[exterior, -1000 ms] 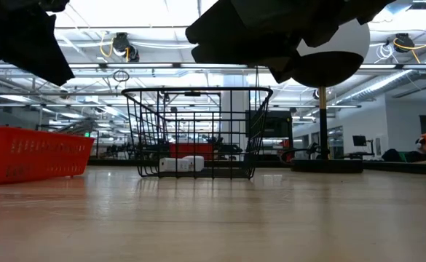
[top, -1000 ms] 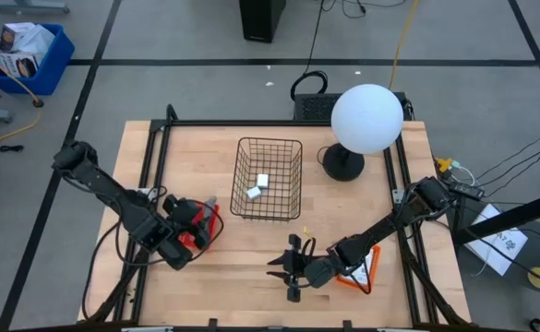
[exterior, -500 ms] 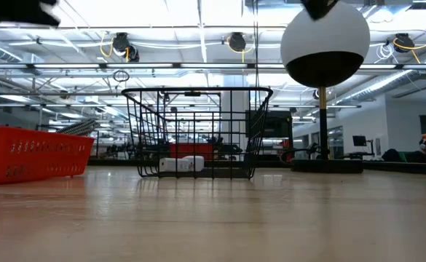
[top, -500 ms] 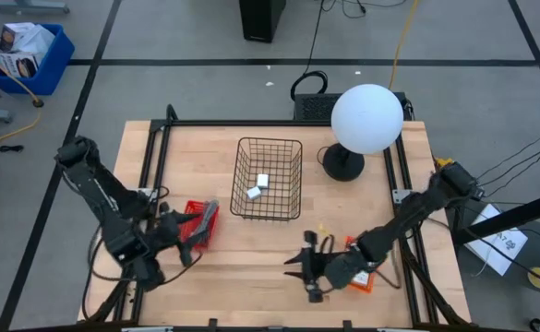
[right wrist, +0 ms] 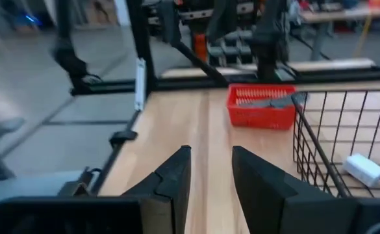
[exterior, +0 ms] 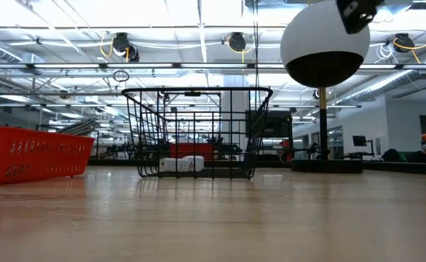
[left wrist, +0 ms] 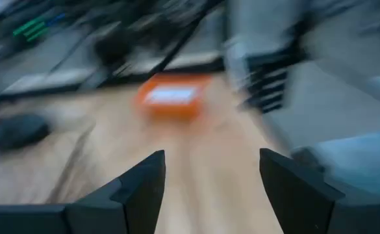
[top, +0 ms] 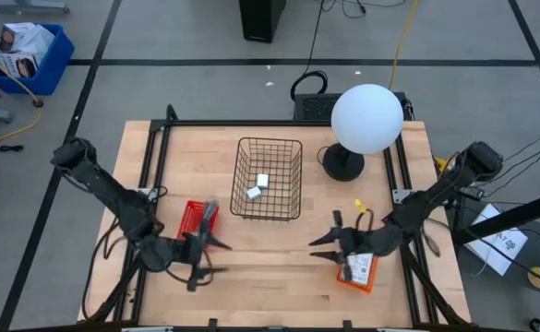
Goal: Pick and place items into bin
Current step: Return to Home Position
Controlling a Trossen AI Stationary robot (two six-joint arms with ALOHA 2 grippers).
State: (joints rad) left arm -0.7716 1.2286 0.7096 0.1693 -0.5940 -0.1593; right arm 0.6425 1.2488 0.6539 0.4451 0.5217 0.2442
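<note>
The left gripper (top: pixel 212 257) hung over the front left part of the light wooden table (top: pixel 251 295) with its jaws released wide and nothing between them; its wrist view showed the two dark fingers (left wrist: pixel 138 192) far apart. Just behind it stood the red plastic basket (top: pixel 192 218); what lay inside could not be made out. The left arm ran back from there to the table's left edge.

The right gripper (top: pixel 318 249) hovered over the front right part of the table, its jaws parted by a narrow gap and empty. Under its wrist sat the orange plastic basket (top: pixel 343 279), which held a white printed card packet (top: pixel 363 267).

Between the two arms and farther back stood the black wire basket (top: pixel 242 175), with two little white blocks (top: pixel 262 180) lying on its floor. To its right stood a lamp with a white globe (top: pixel 366 118) on a black round base (top: pixel 342 166).
</note>
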